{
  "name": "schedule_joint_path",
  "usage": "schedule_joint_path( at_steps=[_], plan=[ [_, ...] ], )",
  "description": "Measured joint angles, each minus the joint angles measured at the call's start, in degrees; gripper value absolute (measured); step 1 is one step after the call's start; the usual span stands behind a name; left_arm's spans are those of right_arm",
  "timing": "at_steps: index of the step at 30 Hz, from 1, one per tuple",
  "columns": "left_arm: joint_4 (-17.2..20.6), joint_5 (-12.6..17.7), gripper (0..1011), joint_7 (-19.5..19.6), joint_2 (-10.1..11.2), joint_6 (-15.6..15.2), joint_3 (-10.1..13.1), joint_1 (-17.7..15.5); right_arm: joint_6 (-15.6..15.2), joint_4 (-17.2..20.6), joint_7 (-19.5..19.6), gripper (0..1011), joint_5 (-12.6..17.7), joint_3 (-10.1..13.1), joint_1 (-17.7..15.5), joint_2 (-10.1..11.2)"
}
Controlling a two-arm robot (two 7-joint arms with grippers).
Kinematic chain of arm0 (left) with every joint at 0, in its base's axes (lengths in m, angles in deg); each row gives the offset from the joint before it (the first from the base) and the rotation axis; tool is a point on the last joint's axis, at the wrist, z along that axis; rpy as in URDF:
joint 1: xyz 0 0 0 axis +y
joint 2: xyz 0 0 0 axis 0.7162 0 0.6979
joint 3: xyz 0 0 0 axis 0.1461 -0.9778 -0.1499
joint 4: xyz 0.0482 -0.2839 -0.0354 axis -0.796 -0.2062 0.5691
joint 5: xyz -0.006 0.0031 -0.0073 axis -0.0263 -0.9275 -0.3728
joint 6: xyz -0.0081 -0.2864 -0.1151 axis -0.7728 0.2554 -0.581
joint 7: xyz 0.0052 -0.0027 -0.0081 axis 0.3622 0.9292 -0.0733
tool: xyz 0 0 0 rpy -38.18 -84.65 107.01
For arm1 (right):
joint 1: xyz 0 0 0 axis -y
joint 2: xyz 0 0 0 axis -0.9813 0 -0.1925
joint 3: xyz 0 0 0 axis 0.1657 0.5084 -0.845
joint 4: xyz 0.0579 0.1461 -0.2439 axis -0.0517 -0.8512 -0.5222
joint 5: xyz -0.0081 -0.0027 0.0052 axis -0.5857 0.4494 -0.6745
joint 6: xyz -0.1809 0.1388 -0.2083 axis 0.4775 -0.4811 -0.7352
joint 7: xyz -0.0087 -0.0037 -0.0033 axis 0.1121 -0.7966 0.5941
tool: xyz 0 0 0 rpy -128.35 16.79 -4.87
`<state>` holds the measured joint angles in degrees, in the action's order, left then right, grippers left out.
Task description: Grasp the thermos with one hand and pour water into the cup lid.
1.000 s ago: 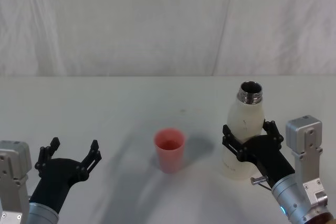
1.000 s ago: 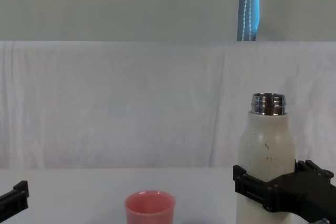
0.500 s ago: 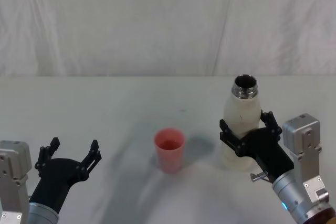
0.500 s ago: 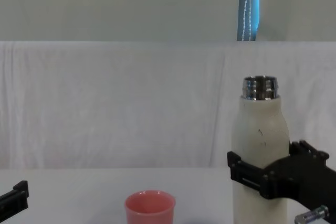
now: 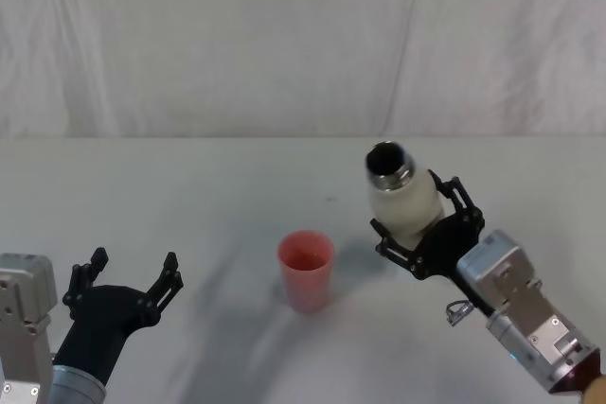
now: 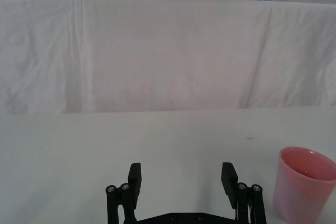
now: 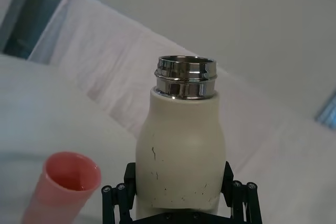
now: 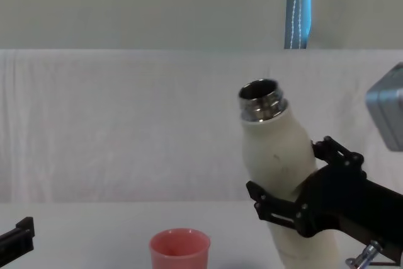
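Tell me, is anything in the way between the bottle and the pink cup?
No, nothing visible stands between them. The right gripper holds the thermos tilted toward the cup lid, with bare table in the gap. The left gripper sits open on the cup's left side.

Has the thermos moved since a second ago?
Yes. Held in the right gripper, the thermos has been lifted and tipped, its steel neck now leaning toward the pink cup, which stands where it was.
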<state>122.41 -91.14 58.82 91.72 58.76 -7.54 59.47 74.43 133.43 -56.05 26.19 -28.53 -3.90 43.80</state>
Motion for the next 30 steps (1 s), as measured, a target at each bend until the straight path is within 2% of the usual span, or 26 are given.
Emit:
schedule_joint_path(
  at_steps=[7, 10, 16, 20, 30],
  plan=[
    [0.0, 0.0, 1001, 0.0, 0.0, 0.0, 0.0, 0.0, 3.03, -2.57, 1.13, 962, -5.63, -1.89, 2.84, 1.6],
    [0.0, 0.0, 1001, 0.0, 0.0, 0.0, 0.0, 0.0, 4.22, -3.93, 3.13, 962, -9.77, -3.0, 4.48, 2.34],
    [0.0, 0.0, 1001, 0.0, 0.0, 0.0, 0.0, 0.0, 4.39, -5.48, 6.29, 962, -15.66, -4.69, 6.43, 3.08],
    [0.0, 0.0, 1001, 0.0, 0.0, 0.0, 0.0, 0.0, 3.47, -6.16, 7.02, 962, -17.31, -5.74, 7.23, 3.23],
    [0.0, 0.0, 1001, 0.0, 0.0, 0.0, 0.0, 0.0, 2.55, -8.7, 7.73, 962, -18.75, -7.97, 9.36, 2.87]
  ],
)
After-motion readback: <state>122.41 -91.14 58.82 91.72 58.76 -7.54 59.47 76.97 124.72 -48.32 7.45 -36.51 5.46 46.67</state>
